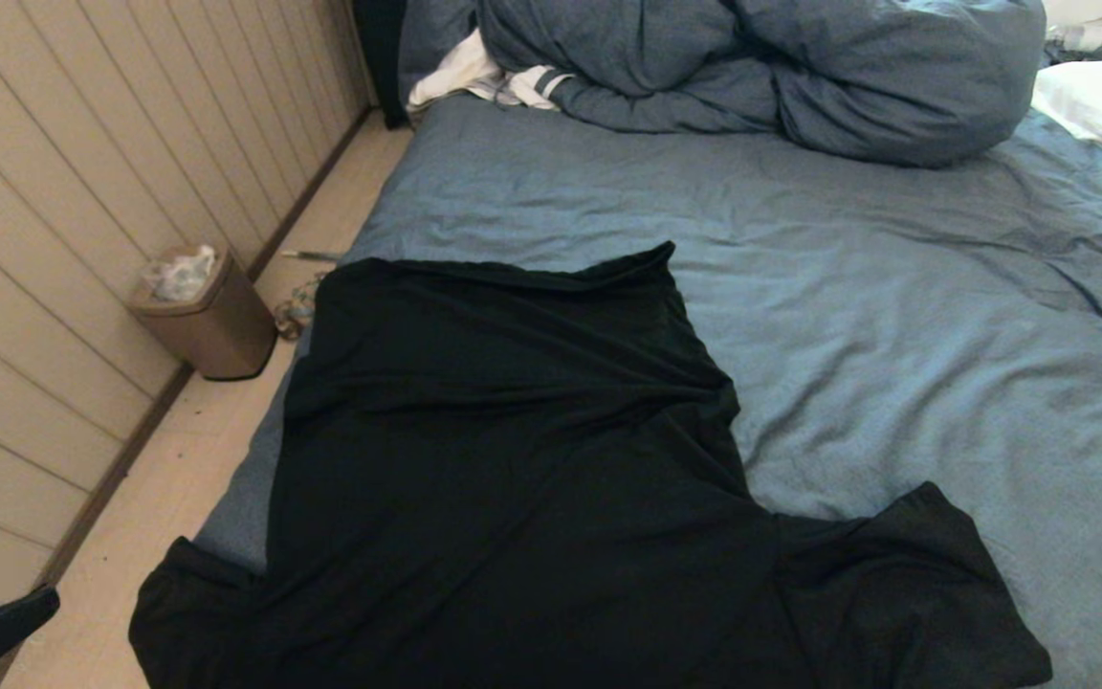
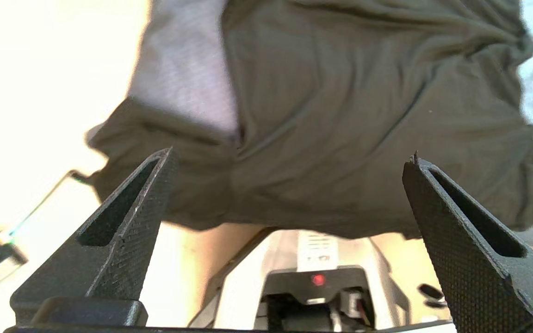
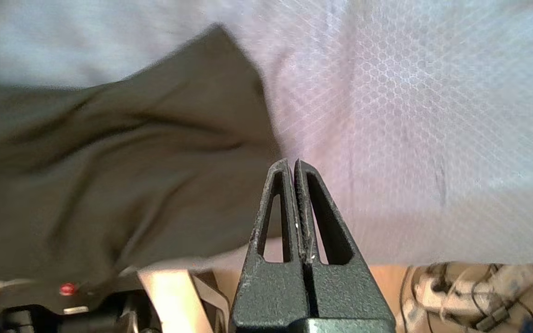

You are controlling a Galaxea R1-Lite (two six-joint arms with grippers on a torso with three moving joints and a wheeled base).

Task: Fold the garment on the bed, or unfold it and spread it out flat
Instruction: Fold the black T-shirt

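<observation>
I saw the plain black short-sleeved T-shirt spread on the wrinkled blue-grey bed sheet, sleeve overhanging the edge.

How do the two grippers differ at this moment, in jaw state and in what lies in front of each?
The left gripper has its jaws spread wide; the right gripper has its jaws pressed shut. The left gripper faces the black T-shirt where a sleeve hangs past the bed edge; the right gripper points at bare blue-grey sheet just beside the shirt's other sleeve. Shared: neither holds any cloth, and both sit at the near edge, barely in the head view.
</observation>
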